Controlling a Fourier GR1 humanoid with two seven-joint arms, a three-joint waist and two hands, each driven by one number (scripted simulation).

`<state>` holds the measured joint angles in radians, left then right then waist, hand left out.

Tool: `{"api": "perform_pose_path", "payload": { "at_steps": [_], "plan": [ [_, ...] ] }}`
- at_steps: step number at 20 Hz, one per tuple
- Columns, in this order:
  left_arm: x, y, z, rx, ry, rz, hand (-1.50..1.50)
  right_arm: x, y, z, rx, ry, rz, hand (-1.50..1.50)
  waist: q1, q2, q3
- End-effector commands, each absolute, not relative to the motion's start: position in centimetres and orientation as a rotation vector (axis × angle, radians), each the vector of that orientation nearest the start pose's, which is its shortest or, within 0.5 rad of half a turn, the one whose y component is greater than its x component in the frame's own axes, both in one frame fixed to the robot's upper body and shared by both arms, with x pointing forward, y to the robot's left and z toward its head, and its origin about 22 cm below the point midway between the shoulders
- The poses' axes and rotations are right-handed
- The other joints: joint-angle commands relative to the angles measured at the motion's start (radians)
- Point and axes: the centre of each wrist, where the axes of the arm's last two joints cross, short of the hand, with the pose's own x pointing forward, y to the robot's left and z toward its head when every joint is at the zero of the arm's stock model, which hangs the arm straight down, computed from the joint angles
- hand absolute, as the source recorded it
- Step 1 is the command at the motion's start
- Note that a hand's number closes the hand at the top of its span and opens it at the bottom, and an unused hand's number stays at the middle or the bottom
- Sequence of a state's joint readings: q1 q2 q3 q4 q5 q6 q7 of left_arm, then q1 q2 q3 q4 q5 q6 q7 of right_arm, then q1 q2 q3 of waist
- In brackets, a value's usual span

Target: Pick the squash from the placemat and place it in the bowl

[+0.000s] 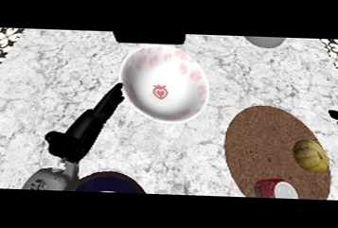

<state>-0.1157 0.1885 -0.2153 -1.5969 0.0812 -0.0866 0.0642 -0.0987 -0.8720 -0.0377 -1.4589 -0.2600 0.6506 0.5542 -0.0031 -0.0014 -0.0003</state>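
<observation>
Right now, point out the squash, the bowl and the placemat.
squash [311, 156], head view, middle of its yellow ribbed top.
bowl [174, 71], head view, bare white inner wall above the strawberry mark.
placemat [258, 135], head view, bare brown surface left of the squash.

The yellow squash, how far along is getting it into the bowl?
Nothing looks done yet. The yellow ribbed squash lies on the round brown cork placemat, ungrasped. The left hand stretches with straight fingers beside the white bowl with pink strawberry print; only a bit of the right hand shows at the right edge. Grasping, carrying and placing remain.

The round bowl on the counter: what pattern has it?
White bowl, pink strawberry prints, seen in the head view.
</observation>
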Motion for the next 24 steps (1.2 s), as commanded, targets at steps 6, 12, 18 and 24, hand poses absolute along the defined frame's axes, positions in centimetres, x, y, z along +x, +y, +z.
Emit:
{"api": "perform_pose_path", "payload": {
  "at_steps": [6,12,18,24],
  "plan": [
    [26.6,22.1,2.4,-0.162,-1.577,-0.367,0.00,25.1,-40.3,11.6,-0.409,-0.811,0.781,-1.50,0.002,0.002,0.000],
    [26.8,20.8,2.9,-0.167,-1.603,-0.393,0.00,25.8,-39.7,8.3,-0.451,-0.798,0.762,-1.50,0.005,0.002,0.000],
    [28.0,20.5,3.4,-0.155,-1.580,-0.381,0.00,25.8,-40.0,6.4,-0.413,-0.752,0.744,-1.50,0.003,0.002,0.000],
    [26.5,22.5,3.0,-0.175,-1.593,-0.376,0.00,25.1,-40.4,2.8,-0.402,-0.748,0.744,-1.50,0.005,0.002,0.000]
  ]
}}
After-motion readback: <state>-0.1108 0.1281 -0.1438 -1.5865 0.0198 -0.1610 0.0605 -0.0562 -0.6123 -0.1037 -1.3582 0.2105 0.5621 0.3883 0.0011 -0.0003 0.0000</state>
